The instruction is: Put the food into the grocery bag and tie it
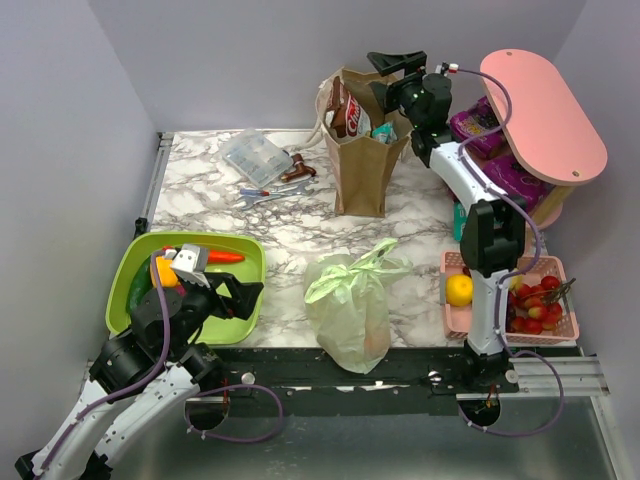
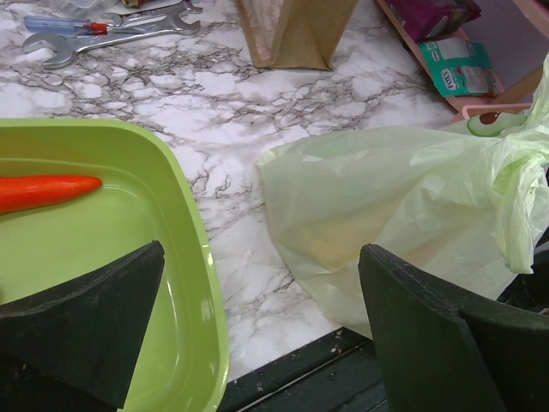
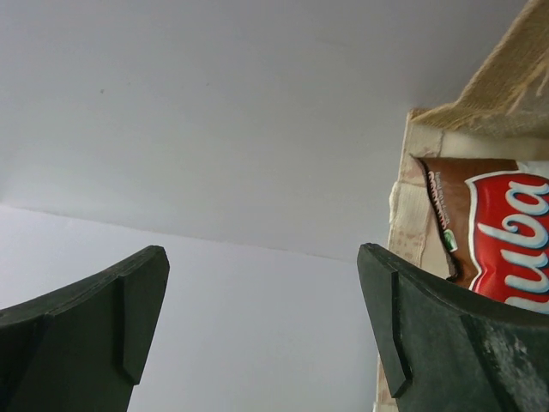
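Observation:
The pale green grocery bag [image 1: 350, 305] lies bulging at the table's near edge, its handles bunched together at the top [image 1: 378, 262]. Food shows only as faint yellow and orange shapes through the plastic [image 2: 339, 245]. My left gripper [image 1: 243, 300] hangs open over the right rim of the lime tray [image 1: 250, 250], left of the bag and apart from it; nothing sits between its fingers [image 2: 86, 318]. My right gripper [image 1: 385, 78] is raised high at the back beside the brown paper bag [image 1: 360, 160], open and empty, facing the wall [image 3: 262, 257].
The lime tray holds a carrot [image 2: 43, 190], a cucumber [image 1: 140, 288] and a yellow-orange piece [image 1: 163, 272]. A pink basket [image 1: 450, 322] at the right holds a yellow fruit [image 1: 459, 289] and red ones. Wrenches [image 1: 270, 192], a clear box [image 1: 255, 155] and a pink shelf [image 1: 545, 100] stand behind.

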`<action>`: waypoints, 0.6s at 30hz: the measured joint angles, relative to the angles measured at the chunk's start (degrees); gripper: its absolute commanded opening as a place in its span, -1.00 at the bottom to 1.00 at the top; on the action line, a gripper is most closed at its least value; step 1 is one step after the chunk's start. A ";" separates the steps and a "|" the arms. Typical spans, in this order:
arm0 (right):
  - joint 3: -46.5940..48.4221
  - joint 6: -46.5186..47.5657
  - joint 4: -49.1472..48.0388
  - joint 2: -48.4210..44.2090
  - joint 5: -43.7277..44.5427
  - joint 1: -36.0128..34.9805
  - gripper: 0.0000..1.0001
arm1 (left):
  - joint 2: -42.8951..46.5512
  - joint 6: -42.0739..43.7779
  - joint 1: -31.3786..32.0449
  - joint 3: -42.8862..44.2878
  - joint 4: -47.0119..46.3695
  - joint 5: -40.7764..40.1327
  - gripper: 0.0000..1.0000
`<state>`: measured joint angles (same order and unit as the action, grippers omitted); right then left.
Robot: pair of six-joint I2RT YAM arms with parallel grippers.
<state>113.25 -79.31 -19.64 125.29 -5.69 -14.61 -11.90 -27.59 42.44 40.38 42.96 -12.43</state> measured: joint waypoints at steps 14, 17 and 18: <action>-18.88 21.86 5.92 -24.90 -7.65 -0.74 1.00 | -1.88 0.20 0.00 0.70 0.07 1.40 0.97; -23.26 27.21 8.33 -30.80 -8.02 -0.98 1.00 | -2.47 0.42 0.00 2.97 0.31 2.10 0.97; -24.37 28.79 9.38 -32.54 -8.15 -1.07 1.00 | -3.06 0.61 0.00 4.26 0.50 2.45 0.97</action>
<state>88.88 -50.52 -10.26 92.75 -13.85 -15.68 -14.96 -26.98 42.44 44.64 43.46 -9.98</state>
